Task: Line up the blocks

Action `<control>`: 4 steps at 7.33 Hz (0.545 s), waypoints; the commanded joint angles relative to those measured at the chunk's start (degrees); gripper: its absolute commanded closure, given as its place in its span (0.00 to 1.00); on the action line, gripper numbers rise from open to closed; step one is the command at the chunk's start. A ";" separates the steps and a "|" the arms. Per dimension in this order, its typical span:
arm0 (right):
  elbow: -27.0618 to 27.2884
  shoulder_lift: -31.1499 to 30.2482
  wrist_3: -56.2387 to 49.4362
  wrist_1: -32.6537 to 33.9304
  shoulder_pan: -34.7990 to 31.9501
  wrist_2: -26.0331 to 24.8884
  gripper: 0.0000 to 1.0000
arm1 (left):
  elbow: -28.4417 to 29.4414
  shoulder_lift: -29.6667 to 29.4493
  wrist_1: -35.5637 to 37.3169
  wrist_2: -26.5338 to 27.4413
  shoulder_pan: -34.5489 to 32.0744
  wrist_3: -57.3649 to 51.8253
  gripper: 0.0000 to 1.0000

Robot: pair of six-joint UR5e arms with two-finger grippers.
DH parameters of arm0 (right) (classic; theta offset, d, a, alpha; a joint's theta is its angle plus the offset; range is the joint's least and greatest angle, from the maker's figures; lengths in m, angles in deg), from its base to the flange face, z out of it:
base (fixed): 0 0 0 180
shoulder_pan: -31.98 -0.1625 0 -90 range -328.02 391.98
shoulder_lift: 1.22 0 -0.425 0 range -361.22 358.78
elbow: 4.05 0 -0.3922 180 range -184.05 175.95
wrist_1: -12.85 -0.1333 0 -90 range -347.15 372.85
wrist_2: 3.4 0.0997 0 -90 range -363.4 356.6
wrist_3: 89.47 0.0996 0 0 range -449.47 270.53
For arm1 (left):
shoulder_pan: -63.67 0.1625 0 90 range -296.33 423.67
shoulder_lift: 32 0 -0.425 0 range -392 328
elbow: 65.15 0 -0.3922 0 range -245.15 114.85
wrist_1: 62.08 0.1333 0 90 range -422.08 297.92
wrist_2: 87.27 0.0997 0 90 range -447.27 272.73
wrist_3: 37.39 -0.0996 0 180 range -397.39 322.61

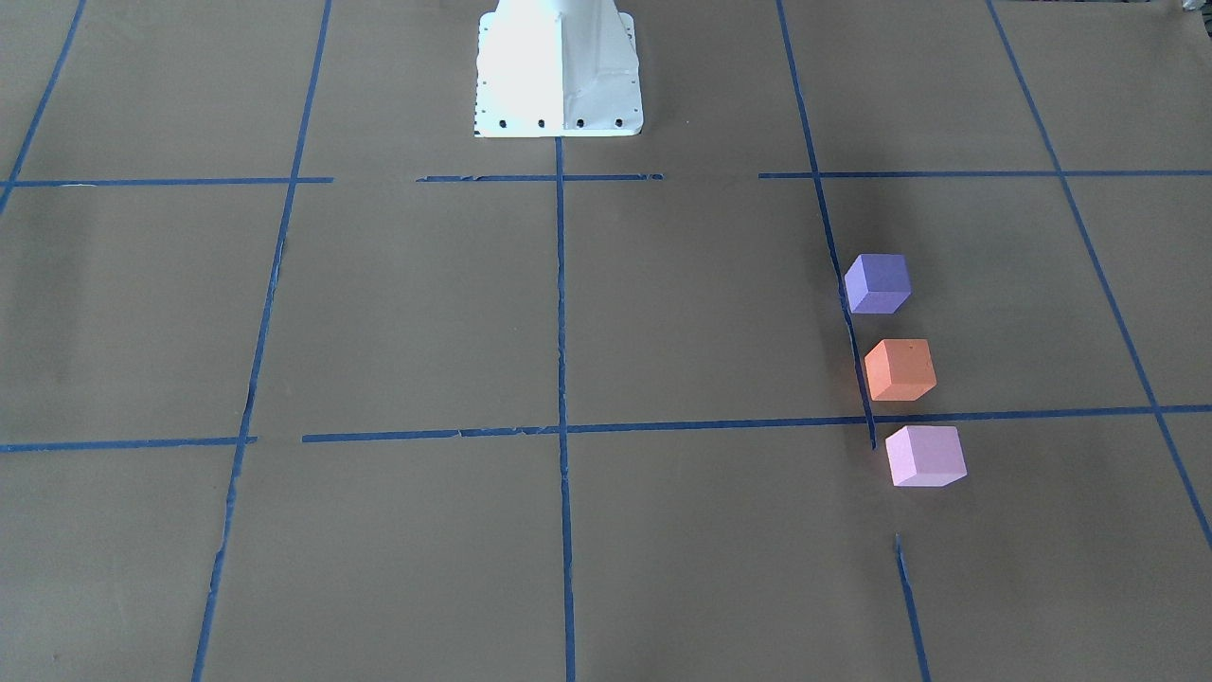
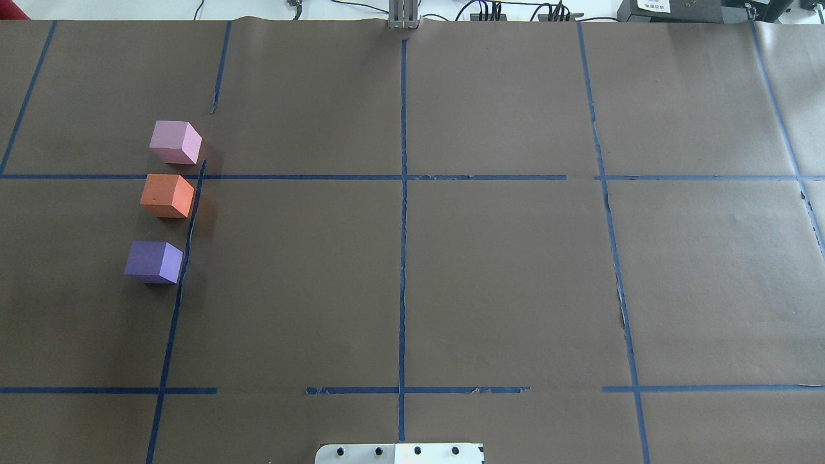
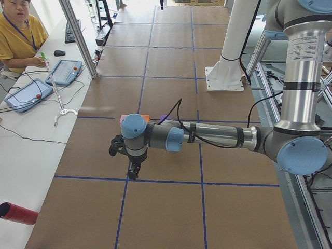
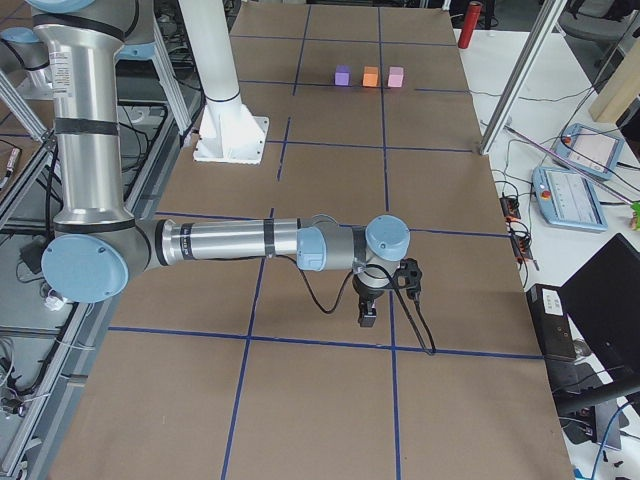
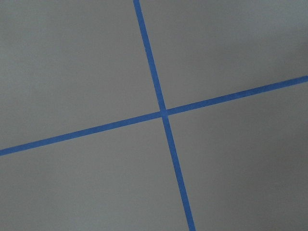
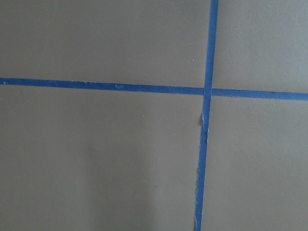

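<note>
Since the 3 blocks already stood in a column at the left of the overhead view, pink block (image 2: 175,142) uppermost, orange block (image 2: 167,195) between, purple block (image 2: 153,262) lowest, each apart from its neighbour, the lining-up looked done; any next move called only for evening the gaps. The left gripper (image 3: 133,172) and right gripper (image 4: 367,314) hung over bare paper, carrying no block; their opening could not be told. A blue tape line (image 2: 187,245) ran just beside the column, with wide open room to its right.
</note>
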 commanded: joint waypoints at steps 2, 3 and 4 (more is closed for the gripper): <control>-0.06 0.00 0.00 0.00 0.00 0.00 0.00 | -0.31 0.12 -0.40 0.45 -0.08 -0.10 0.00; -0.06 0.00 0.00 0.00 0.00 0.00 0.00 | -0.48 0.03 -0.40 0.45 -0.08 -0.10 0.00; 0.02 0.00 0.00 0.00 0.00 0.00 0.00 | -0.23 -0.06 -0.40 0.45 -0.08 -0.10 0.00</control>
